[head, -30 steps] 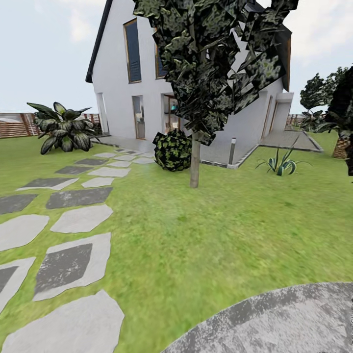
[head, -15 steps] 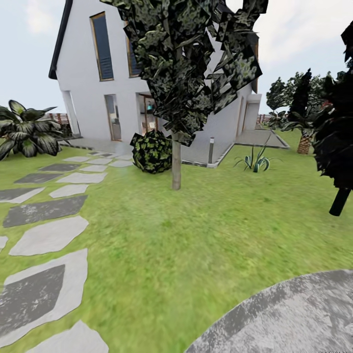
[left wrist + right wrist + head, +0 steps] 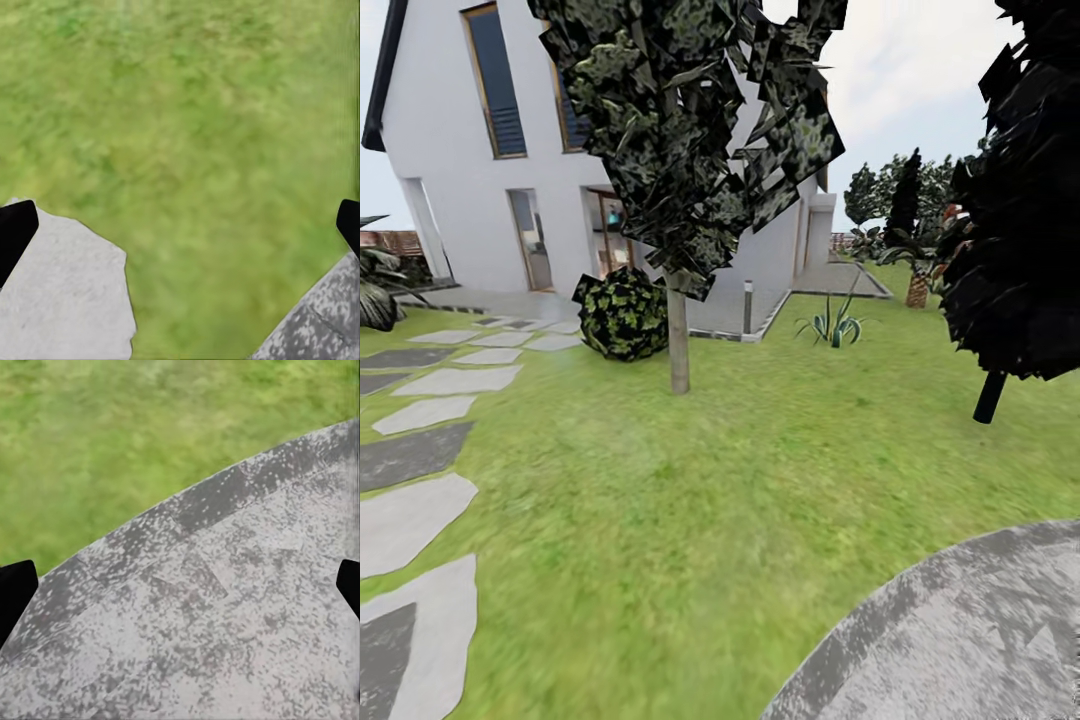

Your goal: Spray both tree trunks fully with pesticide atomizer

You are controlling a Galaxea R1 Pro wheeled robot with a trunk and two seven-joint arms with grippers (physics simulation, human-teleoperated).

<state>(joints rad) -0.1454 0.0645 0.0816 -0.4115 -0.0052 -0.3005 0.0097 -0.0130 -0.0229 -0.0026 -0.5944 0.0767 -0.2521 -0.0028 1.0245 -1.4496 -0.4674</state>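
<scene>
Search step in hand: no bottle sighted on the grass [image 3: 690, 500] around the tree [image 3: 678, 340]. Both grippers' fingers stand apart, holding nothing; next move, I judge, calls for scanning more lawn

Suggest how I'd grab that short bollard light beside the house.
Probably take the bollard light mid-shaft, coming in level from the lawn side with jaws either side. It is a slim, upright post, and the house wall stands close behind it.

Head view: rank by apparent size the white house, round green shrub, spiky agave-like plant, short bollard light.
1. White house
2. Round dark-green shrub
3. Spiky green agave-like plant
4. Short grey bollard light

Apparent size only; the last two look close, and they stand farther back.
</scene>
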